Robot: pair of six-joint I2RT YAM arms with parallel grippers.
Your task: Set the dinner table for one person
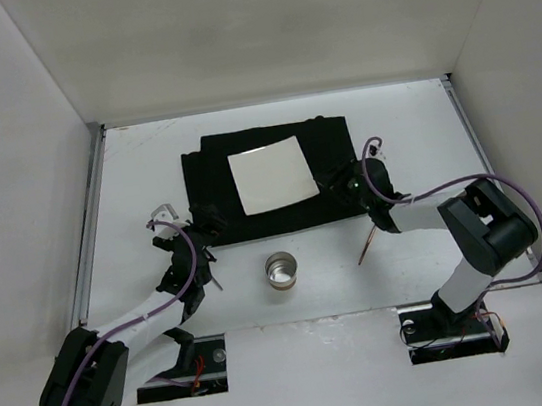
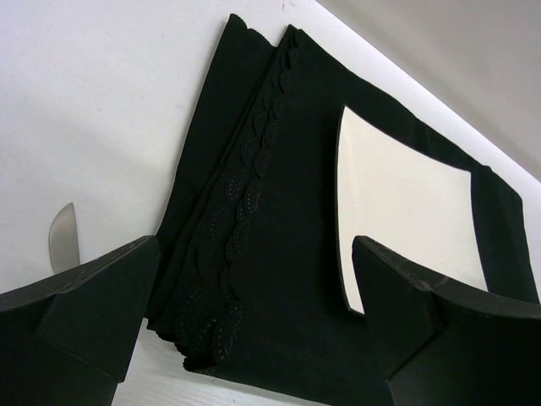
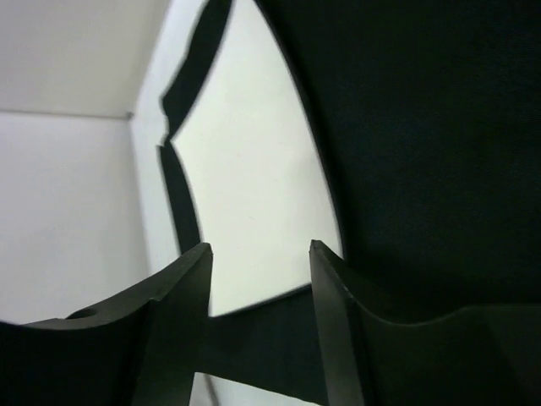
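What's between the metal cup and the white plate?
Top view: the black mat's near strip, then bare table. Nothing else sits between the cup and the plate.

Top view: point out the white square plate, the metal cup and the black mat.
white square plate (image 1: 269, 176), top view, centre of its face.
metal cup (image 1: 282, 272), top view, its open inside.
black mat (image 1: 210, 186), top view, bare cloth left of the plate.

We count one table (image 1: 125, 173), one black mat (image 1: 210, 186), one white plate (image 1: 269, 176), one metal cup (image 1: 282, 271) at lower centre, one thin copper stick (image 1: 366, 247), one silvery blade (image 2: 63, 238), and two arms: left arm (image 1: 138, 319), right arm (image 1: 482, 229).
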